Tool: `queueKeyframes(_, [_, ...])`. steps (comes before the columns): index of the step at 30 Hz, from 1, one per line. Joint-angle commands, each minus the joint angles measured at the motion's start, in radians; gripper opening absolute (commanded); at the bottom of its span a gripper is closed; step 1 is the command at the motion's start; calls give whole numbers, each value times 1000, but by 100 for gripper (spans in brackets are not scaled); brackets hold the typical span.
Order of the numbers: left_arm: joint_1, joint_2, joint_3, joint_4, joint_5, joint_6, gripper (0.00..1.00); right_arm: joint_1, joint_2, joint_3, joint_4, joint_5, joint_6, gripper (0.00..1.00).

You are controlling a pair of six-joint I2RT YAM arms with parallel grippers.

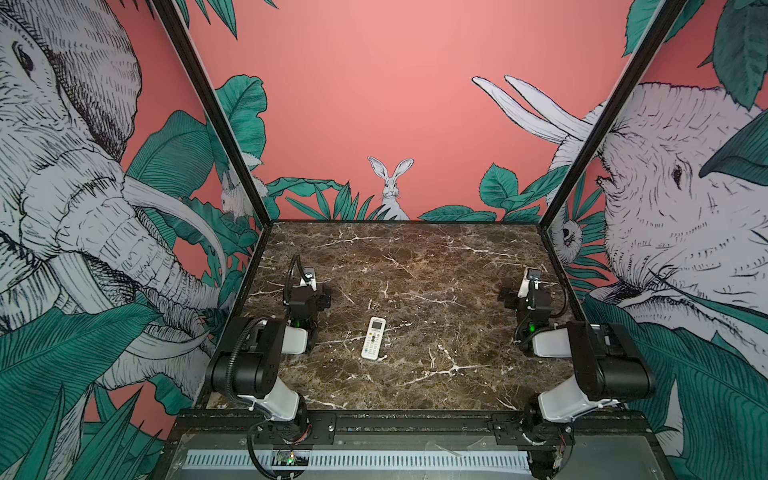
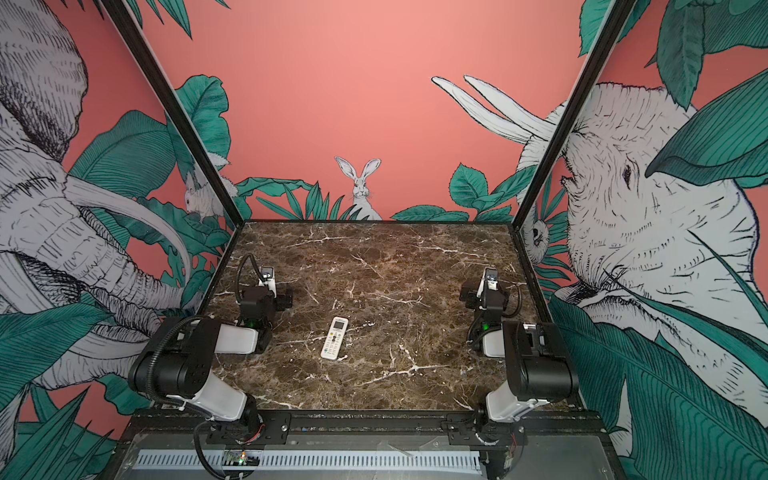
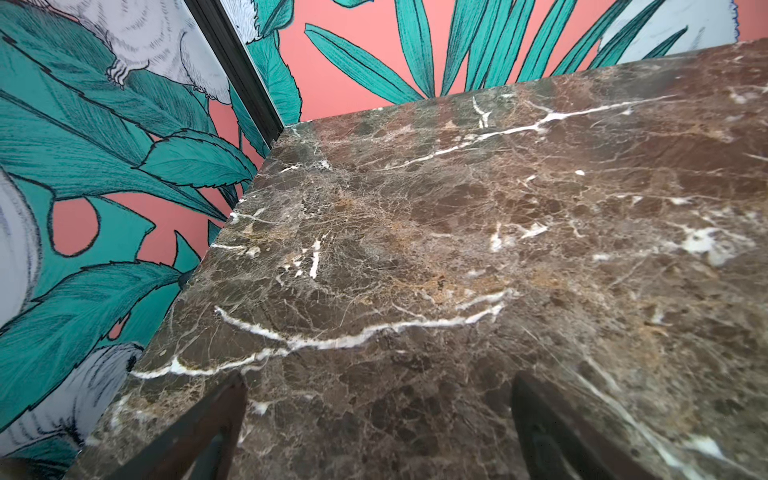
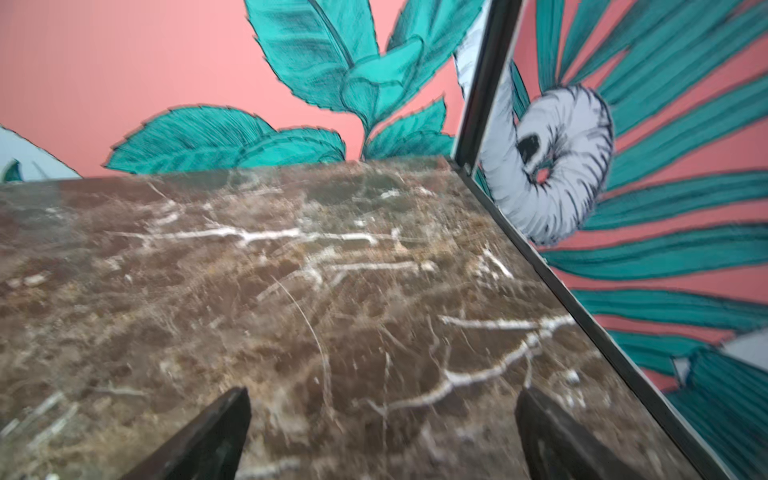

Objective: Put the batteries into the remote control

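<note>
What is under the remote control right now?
The remote control lies flat, buttons up, on the brown marble table. Its underside is pressed to the surface, so its back, and anything beneath it, is covered.

The table (image 1: 415, 257) has a dark brown marble-patterned top threaded with white veins, and a thin black edging runs along its sides. In both top views a single thing lies flat on it: the white remote control (image 1: 373, 338) (image 2: 334, 338), buttons up, its small pale screen end pointing toward the far wall, its length slightly slanted. It sits about midway across, nearer the front edge than the back
</note>
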Motion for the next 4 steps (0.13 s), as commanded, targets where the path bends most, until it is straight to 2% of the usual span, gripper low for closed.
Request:
queueKeyframes(1, [4,-18,17,-14,12,-13,100,8,-11,-2,-55,-7,-12,99])
queueKeyframes(4, [5,-14,15,-2,9,-12,100,8,-11,-3,-54,-10,-12,99])
